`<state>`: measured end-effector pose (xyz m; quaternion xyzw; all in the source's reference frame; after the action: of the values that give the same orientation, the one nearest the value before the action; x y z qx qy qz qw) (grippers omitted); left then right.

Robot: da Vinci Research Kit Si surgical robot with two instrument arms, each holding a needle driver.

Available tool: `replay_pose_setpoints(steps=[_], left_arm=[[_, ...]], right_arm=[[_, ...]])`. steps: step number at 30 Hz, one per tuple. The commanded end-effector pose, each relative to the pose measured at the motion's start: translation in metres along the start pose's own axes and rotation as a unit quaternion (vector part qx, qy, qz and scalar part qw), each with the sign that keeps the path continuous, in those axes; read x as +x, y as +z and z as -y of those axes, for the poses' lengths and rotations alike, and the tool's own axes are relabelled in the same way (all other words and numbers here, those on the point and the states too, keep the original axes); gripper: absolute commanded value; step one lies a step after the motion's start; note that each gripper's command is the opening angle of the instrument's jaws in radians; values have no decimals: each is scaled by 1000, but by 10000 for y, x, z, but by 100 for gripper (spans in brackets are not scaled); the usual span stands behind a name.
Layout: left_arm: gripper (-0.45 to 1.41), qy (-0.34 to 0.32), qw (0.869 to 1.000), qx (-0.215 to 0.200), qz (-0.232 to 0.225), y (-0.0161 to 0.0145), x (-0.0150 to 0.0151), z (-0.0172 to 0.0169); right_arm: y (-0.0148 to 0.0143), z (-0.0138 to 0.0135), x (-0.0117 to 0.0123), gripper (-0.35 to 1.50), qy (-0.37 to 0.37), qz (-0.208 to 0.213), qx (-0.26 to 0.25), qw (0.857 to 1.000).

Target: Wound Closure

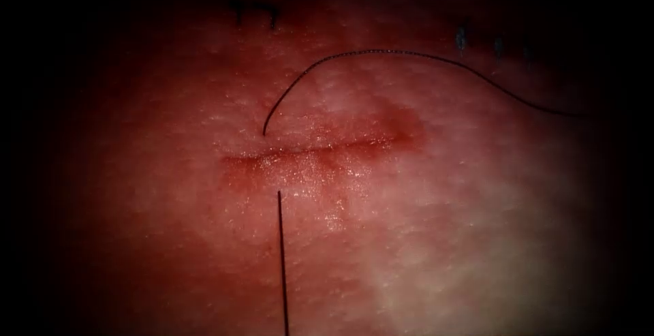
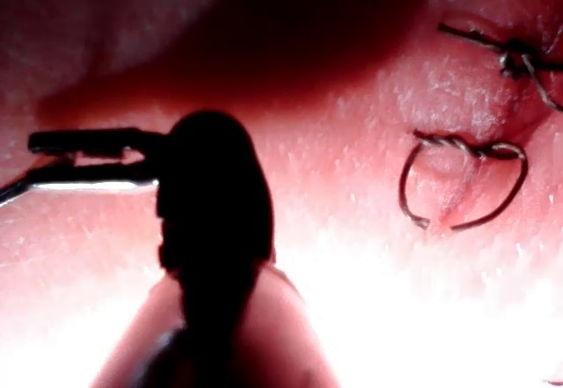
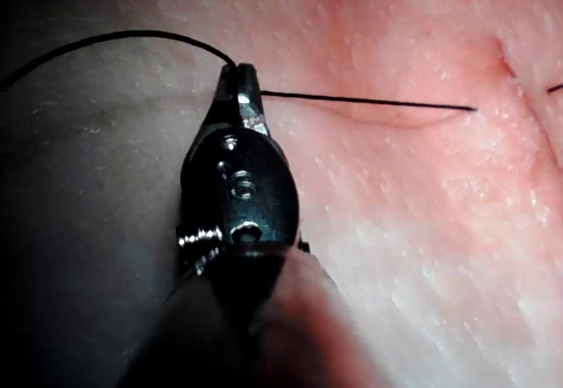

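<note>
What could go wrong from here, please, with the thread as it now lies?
The right tool is shut on the thread, which runs straight to where it enters the tissue. Further pull might tear the tissue there. The loose arc of thread lying beyond the cut could snag. I cannot tell what the left tool holds.

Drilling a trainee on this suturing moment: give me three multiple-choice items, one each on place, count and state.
1. The thread meets the tissue near which part of the cut? A left end; B right end; C middle.
2. Thread stretches in the endoscope view? A one; B two; C four.
3. The right pincer is: A open; B shut on thread; C shut on tissue.
Key: A, it enters by the cut's left end. B, one stretch lies above the cut, one below. B, the right wrist view shows it clamping the thread.
</note>
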<state>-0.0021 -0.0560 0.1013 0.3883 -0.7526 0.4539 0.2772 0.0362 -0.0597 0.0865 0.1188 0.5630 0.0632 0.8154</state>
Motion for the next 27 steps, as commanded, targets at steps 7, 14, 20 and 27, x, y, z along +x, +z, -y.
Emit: replay_pose_setpoints(steps=[7,14,20,27], left_arm=[[-45,-1,1000,-6,-1,4,12,3],[-45,-2,999,-39,-8,3,15,4],[-45,-2,999,-39,-8,3,15,4],[-45,-2,999,-39,-8,3,15,4]], right_arm=[[5,32,30,-35,11,-25,20,999],[1,-11,22,99,0,-58,-35,998],[1,-11,22,99,0,-58,-35,998],[1,-11,22,99,0,-58,-35,998]])
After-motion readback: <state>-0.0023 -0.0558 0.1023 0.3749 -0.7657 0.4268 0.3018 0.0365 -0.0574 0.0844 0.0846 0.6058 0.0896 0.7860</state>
